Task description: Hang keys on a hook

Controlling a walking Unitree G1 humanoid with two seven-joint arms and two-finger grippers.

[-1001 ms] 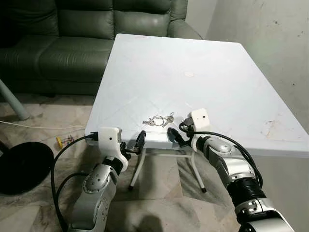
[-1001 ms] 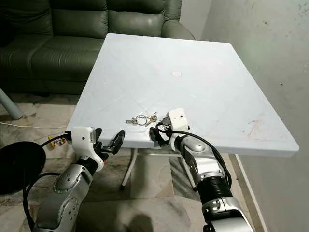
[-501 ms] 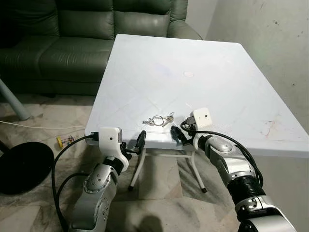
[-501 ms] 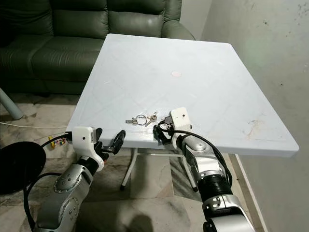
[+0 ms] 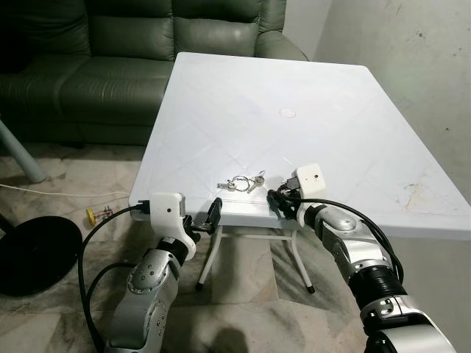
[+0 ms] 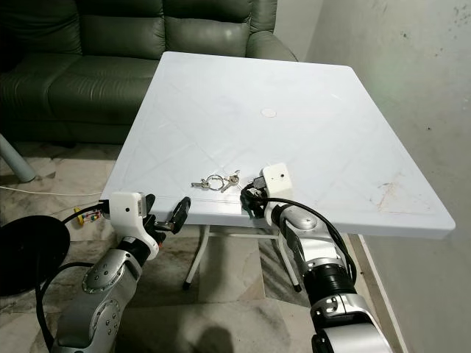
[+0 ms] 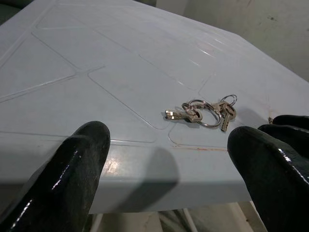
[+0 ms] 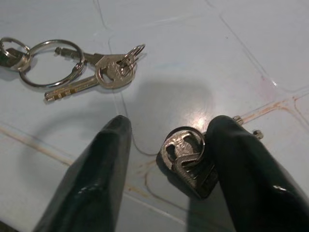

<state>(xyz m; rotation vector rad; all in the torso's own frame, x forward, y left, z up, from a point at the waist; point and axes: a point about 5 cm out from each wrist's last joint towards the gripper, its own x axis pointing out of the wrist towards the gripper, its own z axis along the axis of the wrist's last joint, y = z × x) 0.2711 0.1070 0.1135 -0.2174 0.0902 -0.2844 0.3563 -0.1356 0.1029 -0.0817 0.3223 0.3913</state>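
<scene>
- Fingers [image 7: 72, 174] of the left gripper [image 5: 208, 218] stand wide apart with nothing between them; in the left wrist view the two black tips frame the table's near edge, the keys lying on the top beyond the gap.
- At 7 o'clock in the left eye view the left gripper hangs just off the near edge of the white table [image 5: 243, 95], above the level of the top and touching nothing (its silver arm runs down toward the floor).
- Toward 9 o'clock a round black disc [image 5: 33, 254] lies on the tiled floor, and a dark green sofa [image 5: 110, 66] stands behind the table, from 10 to 12 o'clock.
- Just below the middle of that view the keys [image 5: 241, 183] lie flat on the table near its front edge: several silver keys on linked rings, spread out.
- Between the keys and the right gripper lies a second small set of keys on its own ring [image 8: 188, 157], flat on the table.
- Right of the keys, at 5 o'clock from centre, the right gripper [image 5: 281, 200] rests at the table's near edge with its fingers [image 8: 91, 183] spread open; the second set of keys sits in the gap, close against one finger (actual contact cannot be told), and the keys lie just beyond the fingertips, apart from them.
</scene>
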